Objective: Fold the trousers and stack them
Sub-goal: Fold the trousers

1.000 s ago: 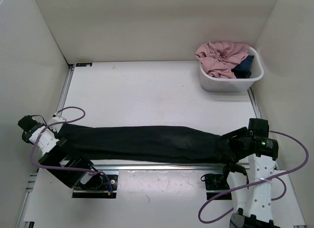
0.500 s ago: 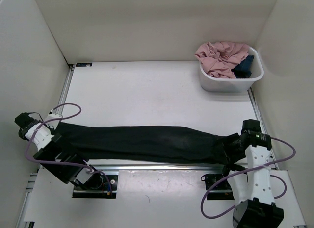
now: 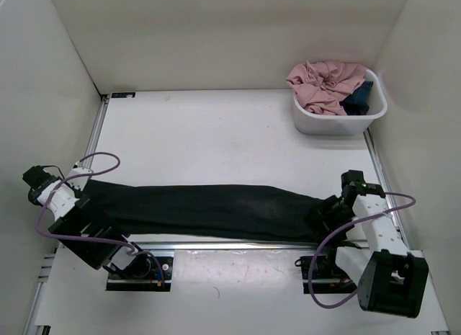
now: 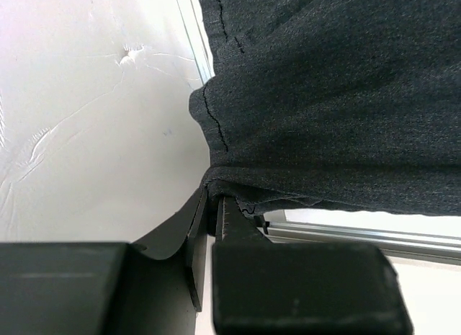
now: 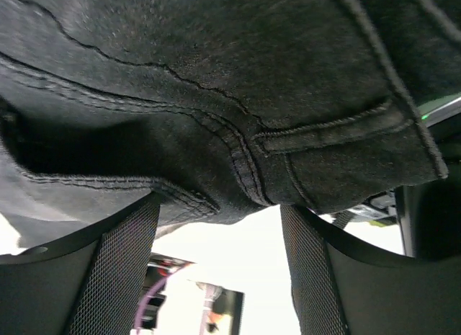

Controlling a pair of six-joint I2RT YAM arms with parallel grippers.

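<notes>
The black trousers [image 3: 216, 211] lie stretched left to right along the table's near edge. My left gripper [image 3: 85, 199] is at their left end. In the left wrist view it [image 4: 212, 198] is shut on the trousers' [image 4: 324, 97] hem, the cloth pinched between the jaws. My right gripper [image 3: 324, 214] is at the right, waist end. In the right wrist view its mesh-padded fingers [image 5: 122, 263] stand wide apart, open, with the stitched edge of the trousers [image 5: 216, 83] hanging just at the fingertips [image 5: 220, 205], not pinched.
A white tub [image 3: 331, 126] stands at the back right, holding a pink garment [image 3: 324, 83] and a small dark blue garment [image 3: 358, 99]. White walls enclose the table on the left, back and right. Purple cables loop beside both arms.
My right arm has turned its wrist, shifted slightly left and come down towards the table, its jaws staying open. The left gripper shifted slightly left and keeps its hold on the hem.
</notes>
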